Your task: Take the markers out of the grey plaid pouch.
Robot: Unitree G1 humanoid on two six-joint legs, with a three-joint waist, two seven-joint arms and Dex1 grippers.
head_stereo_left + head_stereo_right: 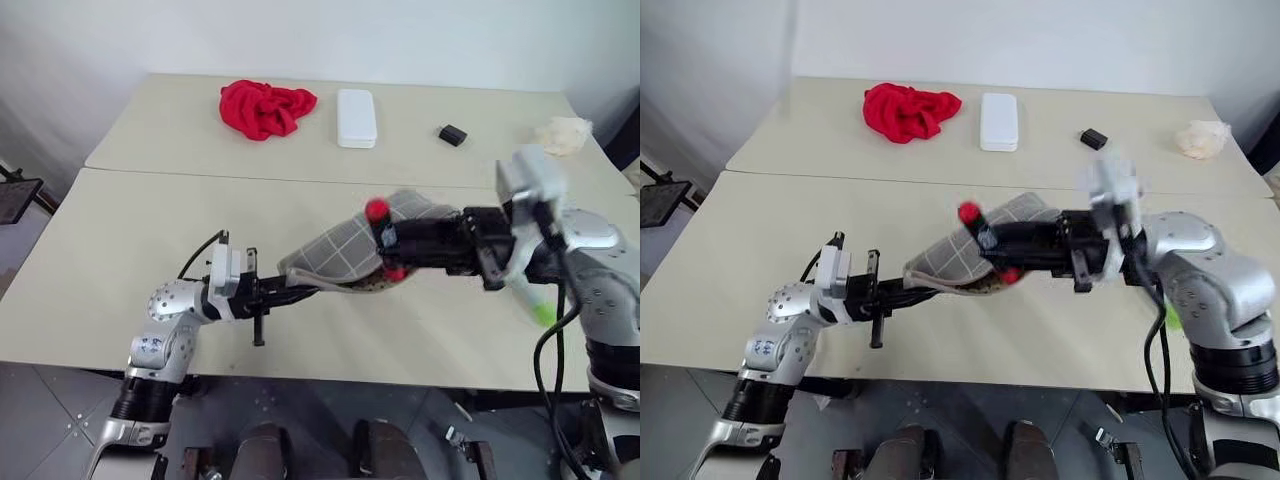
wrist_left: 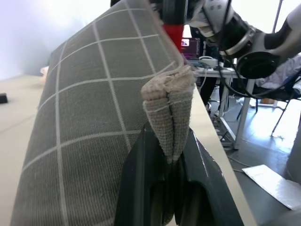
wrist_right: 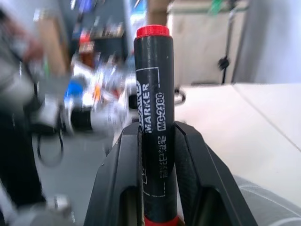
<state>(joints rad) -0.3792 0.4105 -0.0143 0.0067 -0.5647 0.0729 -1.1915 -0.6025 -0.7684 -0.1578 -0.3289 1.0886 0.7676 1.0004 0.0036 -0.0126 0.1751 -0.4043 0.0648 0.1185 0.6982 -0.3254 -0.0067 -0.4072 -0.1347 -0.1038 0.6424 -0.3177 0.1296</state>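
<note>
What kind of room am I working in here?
Probably a lab or workshop: two plain beige tables pushed together against a white wall, with cluttered shelves and a cabled desk beyond.

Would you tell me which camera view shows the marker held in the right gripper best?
The right wrist view: the marker stands clamped between the right gripper's fingers, black barrel, red ends, lettering readable. The eye views show its red ends beside the grey plaid pouch; the left wrist view a red part.

Across my pale beige table I see a crumpled red cloth, a white hard rectangular case beside it, a small black block, and crumpled cream paper.
</note>
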